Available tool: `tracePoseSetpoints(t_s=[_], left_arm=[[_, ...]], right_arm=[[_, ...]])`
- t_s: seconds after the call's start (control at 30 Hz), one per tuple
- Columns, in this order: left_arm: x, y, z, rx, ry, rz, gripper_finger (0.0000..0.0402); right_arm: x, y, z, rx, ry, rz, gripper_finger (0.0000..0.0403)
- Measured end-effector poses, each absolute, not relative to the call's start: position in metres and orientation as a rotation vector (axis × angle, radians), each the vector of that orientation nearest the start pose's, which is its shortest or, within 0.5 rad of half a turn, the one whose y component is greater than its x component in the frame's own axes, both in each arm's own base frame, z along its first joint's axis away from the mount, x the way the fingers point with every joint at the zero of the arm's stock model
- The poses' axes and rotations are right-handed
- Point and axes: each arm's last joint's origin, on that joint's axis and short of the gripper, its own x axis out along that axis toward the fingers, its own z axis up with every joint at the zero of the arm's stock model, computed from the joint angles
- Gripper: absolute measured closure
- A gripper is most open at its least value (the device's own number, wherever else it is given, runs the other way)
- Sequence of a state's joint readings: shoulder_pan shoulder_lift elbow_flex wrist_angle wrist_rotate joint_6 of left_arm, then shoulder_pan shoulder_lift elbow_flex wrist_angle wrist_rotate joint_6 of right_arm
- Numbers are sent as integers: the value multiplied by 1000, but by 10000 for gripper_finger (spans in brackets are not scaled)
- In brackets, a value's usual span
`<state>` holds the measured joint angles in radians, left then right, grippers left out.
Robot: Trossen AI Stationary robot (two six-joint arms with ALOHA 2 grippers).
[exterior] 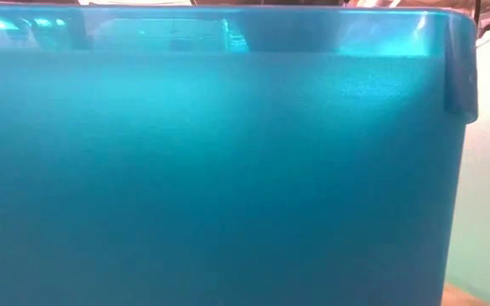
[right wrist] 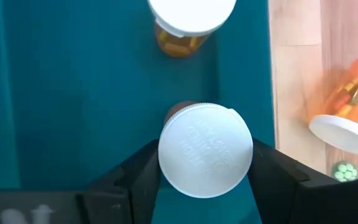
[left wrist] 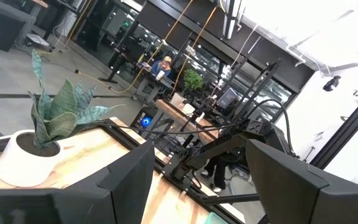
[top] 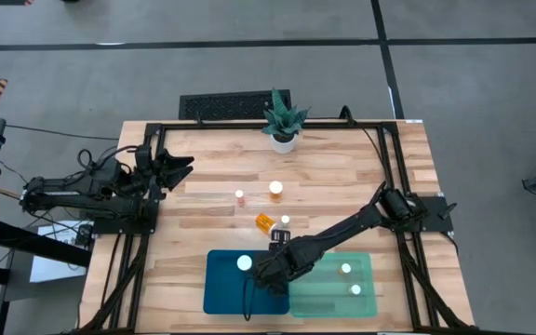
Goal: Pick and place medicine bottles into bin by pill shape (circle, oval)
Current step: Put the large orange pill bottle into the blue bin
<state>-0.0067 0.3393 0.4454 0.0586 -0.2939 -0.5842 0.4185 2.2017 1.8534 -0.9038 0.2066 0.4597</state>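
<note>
My right gripper [top: 266, 272] reaches over the dark blue tray [top: 221, 296] and is shut on an amber bottle with a white cap [right wrist: 205, 158]. Another capped bottle [top: 244, 263] stands in the blue tray. Two bottles [top: 346, 269] stand in the mint tray [top: 366, 307]. On the wood stand three bottles [top: 275, 190], and one more [top: 265, 221] lies on its side. My left gripper [top: 180, 167] is open and empty at the table's far left, pointing toward the plant pot [left wrist: 23, 162]. My right gripper pinches the bottle's round white cap [right wrist: 166, 155] by its rim between the two fingers [right wrist: 143, 171], one on each side. The fingers come from above over the blue tray. A bit of the amber body [right wrist: 176, 112] shows past the cap. Whether the bottle's base rests on the tray floor is hidden.
A white pot with a green spiky plant [top: 284, 140] stands at the far edge, and a black grille [top: 226, 105] lies behind it. The blue tray's wall [exterior: 228, 170] fills the low view, with the mint tray [exterior: 487, 187] at its right.
</note>
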Motion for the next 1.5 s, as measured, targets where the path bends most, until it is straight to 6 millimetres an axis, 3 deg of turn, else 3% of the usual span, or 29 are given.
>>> tracePoseSetpoints(t_s=[1.1,1.3,1.5], left_arm=[[103,8,293,-604,-243,230,154],[102,8,293,-604,-248,229,154],[102,8,293,-605,-251,229,154]], right_arm=[[419,179,201,35,1202,-76,157],[421,175,227,48,1167,-57,133],[423,160,275,3,1158,-45,118]])
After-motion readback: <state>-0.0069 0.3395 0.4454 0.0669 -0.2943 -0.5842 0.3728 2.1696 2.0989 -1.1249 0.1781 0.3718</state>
